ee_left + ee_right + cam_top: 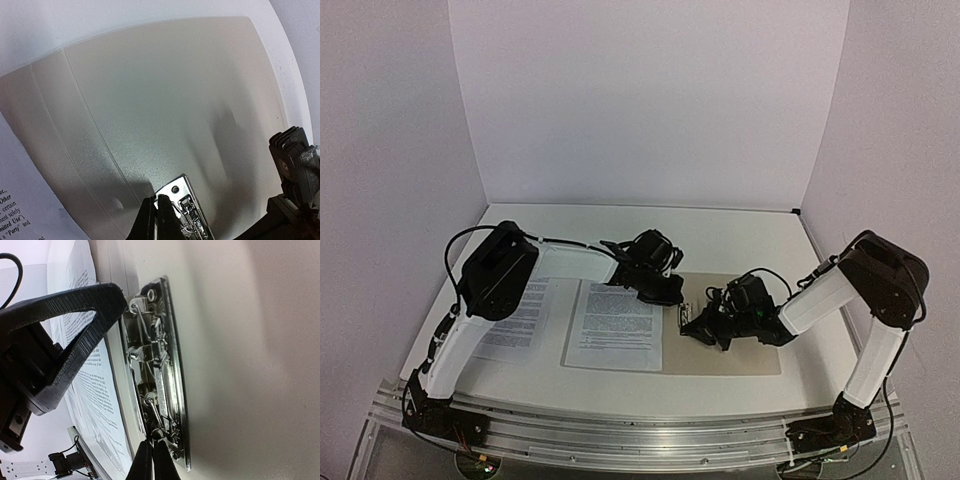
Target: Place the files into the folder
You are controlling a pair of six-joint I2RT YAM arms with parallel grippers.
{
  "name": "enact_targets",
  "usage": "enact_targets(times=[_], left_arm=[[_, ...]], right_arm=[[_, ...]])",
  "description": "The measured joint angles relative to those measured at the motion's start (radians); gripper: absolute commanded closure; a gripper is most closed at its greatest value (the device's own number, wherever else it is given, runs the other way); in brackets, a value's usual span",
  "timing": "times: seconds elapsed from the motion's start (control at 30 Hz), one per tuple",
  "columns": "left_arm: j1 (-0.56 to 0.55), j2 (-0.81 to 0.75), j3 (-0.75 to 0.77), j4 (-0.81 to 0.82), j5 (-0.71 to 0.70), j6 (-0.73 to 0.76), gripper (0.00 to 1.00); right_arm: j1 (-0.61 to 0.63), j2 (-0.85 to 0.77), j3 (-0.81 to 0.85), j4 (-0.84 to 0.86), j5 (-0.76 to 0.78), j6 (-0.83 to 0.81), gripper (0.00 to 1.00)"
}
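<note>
The beige folder (735,350) lies open on the table. One printed file (616,326) lies on its left half, and a second file (516,318) lies on the table left of it. The metal clip (686,316) sits at the spine. It also shows in the left wrist view (189,212) and the right wrist view (156,365). My left gripper (662,291) (159,199) is shut, with its tips on the clip's far end. My right gripper (696,326) (152,442) is shut on the clip's wire lever (156,430) at the near end.
White walls close the table at the back and on both sides. The two grippers are close together over the spine. The right gripper's body (297,167) shows in the left wrist view, and a left finger (70,325) shows in the right wrist view. A metal rail (640,435) runs along the near edge.
</note>
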Motion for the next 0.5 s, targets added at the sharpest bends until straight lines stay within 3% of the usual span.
enact_targets(times=[0.5], left_arm=[[0.035, 0.004, 0.025, -0.058, 0.082, 0.125, 1.0]], right_arm=[[-0.017, 0.038, -0.036, 0.156, -0.047, 0.02, 1.0]])
